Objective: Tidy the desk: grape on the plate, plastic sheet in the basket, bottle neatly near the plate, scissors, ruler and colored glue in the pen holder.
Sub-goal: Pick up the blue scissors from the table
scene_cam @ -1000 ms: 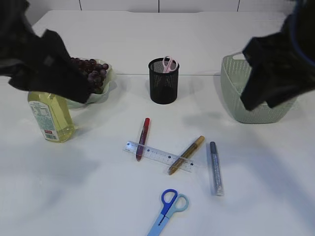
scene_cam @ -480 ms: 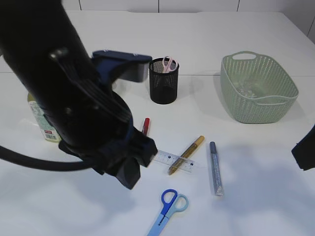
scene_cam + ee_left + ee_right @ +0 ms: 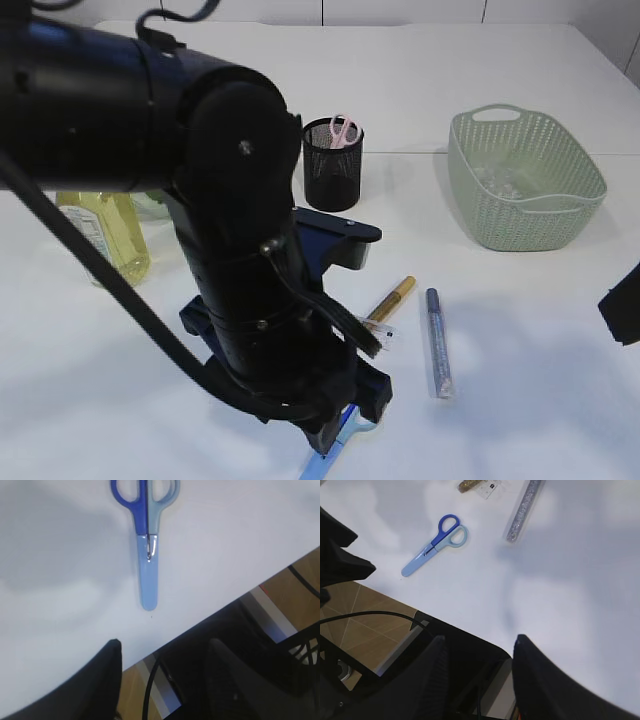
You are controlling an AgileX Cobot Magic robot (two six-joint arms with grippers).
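Observation:
Blue scissors (image 3: 147, 540) lie flat near the table's front edge, just ahead of my left gripper (image 3: 165, 642), which is open and empty above that edge. My left arm (image 3: 240, 250) hides the grape; only a pale sliver of the plate (image 3: 150, 207) shows. The yellow bottle (image 3: 100, 235) stands upright at the left. The black pen holder (image 3: 333, 170) holds pink scissors (image 3: 344, 130). A gold glue pen (image 3: 392, 298) and a silver glitter glue pen (image 3: 437, 342) lie in the middle. The clear ruler's end (image 3: 492, 486) shows beside the gold pen. The plastic sheet (image 3: 505, 180) lies in the green basket (image 3: 560, 215). My right gripper (image 3: 480, 639) is open and empty.
The table's front edge (image 3: 470, 625) runs right under both grippers, with dark frame parts and wooden floor (image 3: 355, 615) below. My right arm (image 3: 622, 305) shows only at the right edge of the exterior view.
My left arm has swung from the back left by the plate forward to the table's front, over the blue scissors. My right arm has pulled away from the basket to the right edge.

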